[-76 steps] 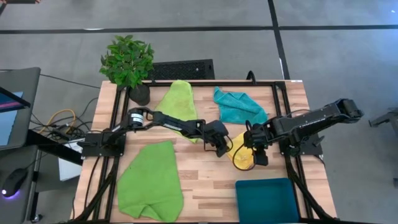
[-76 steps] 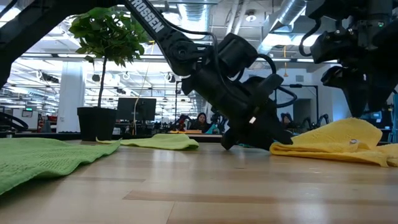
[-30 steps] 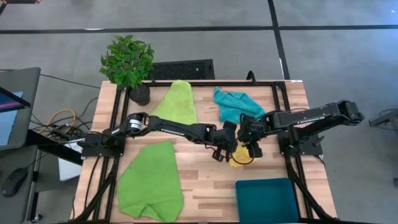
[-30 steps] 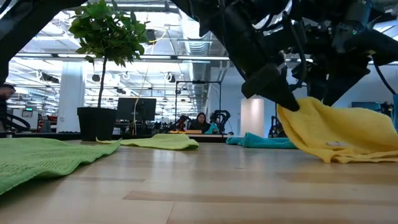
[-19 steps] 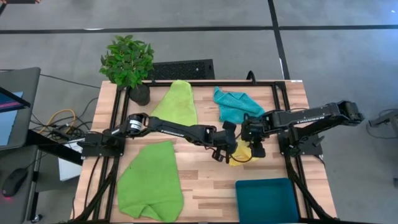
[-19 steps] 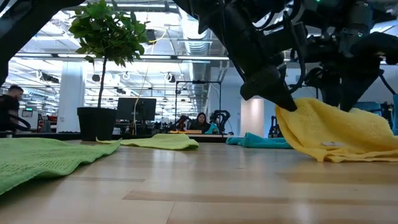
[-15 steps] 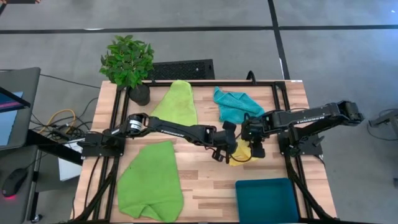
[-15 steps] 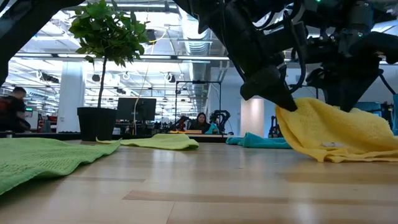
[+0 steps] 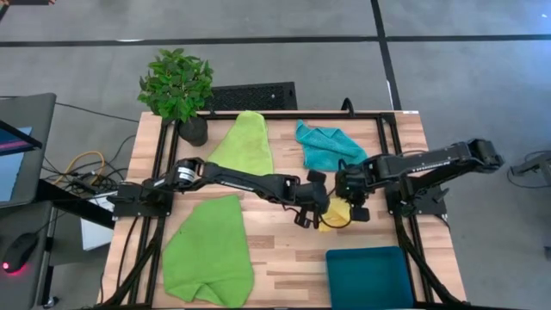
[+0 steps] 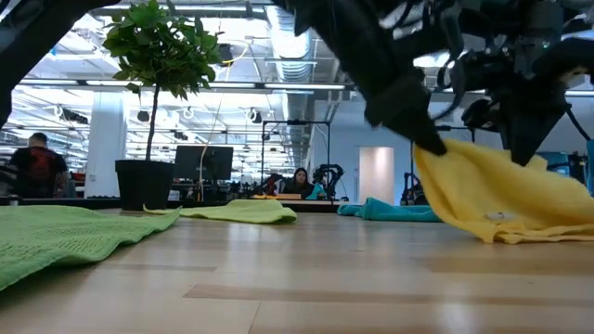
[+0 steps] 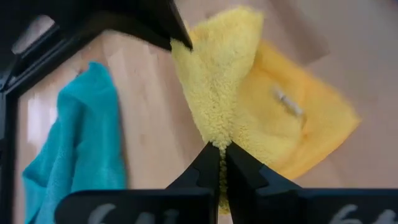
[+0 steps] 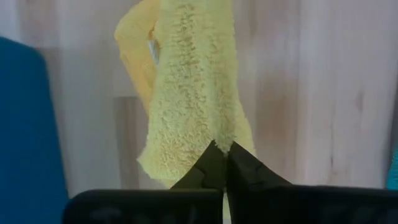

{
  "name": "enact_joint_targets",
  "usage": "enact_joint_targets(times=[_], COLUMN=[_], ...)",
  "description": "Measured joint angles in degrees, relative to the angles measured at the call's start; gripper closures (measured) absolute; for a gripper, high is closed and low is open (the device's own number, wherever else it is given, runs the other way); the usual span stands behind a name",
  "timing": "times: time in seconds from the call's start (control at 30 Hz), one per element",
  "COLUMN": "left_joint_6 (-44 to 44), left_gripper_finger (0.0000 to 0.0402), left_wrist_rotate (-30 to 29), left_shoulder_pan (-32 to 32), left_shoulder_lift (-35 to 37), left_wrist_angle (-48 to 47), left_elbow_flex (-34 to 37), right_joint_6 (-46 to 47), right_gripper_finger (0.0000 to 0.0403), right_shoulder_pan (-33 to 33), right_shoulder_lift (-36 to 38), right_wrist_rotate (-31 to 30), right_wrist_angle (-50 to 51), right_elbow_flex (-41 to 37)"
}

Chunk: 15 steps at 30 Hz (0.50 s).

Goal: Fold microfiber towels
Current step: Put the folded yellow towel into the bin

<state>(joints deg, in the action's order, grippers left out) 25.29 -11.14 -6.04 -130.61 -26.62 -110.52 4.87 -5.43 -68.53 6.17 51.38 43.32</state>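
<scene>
We see the left hand [image 9: 317, 209] and right hand [image 9: 354, 203] each pinching the soft bright yellow microfiber towel [image 9: 336, 215], lifted at the wooden counter's [image 9: 284, 250] four o'clock.

Plain yellow towel [image 9: 336, 215], turquoise towel [image 9: 325, 146], two lime green towels [image 9: 208, 251], dark teal bin [image 9: 370, 277].

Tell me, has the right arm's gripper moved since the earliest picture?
Barely. In the high view the right gripper, shut on the bright yellow microfiber towel, has stayed in nearly the same spot.
</scene>
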Motion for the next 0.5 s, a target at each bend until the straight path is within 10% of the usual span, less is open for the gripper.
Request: enact_joint_targets(times=[0.5], left_joint_6=[-6.65], left_gripper_finger=[0.0401], left_wrist_rotate=[6.15], left_shoulder_pan=[-5.43], left_shoulder_lift=[-0.06], left_wrist_angle=[-4.87], left_elbow_flex=[-5.0], right_joint_6=[14.22], right_gripper_finger=[0.0396], right_shoulder_pan=[-20.45], right_shoulder_lift=[0.0], right_wrist_rotate=[-3.07], right_wrist_angle=[5.39], right_elbow_flex=[8.27])
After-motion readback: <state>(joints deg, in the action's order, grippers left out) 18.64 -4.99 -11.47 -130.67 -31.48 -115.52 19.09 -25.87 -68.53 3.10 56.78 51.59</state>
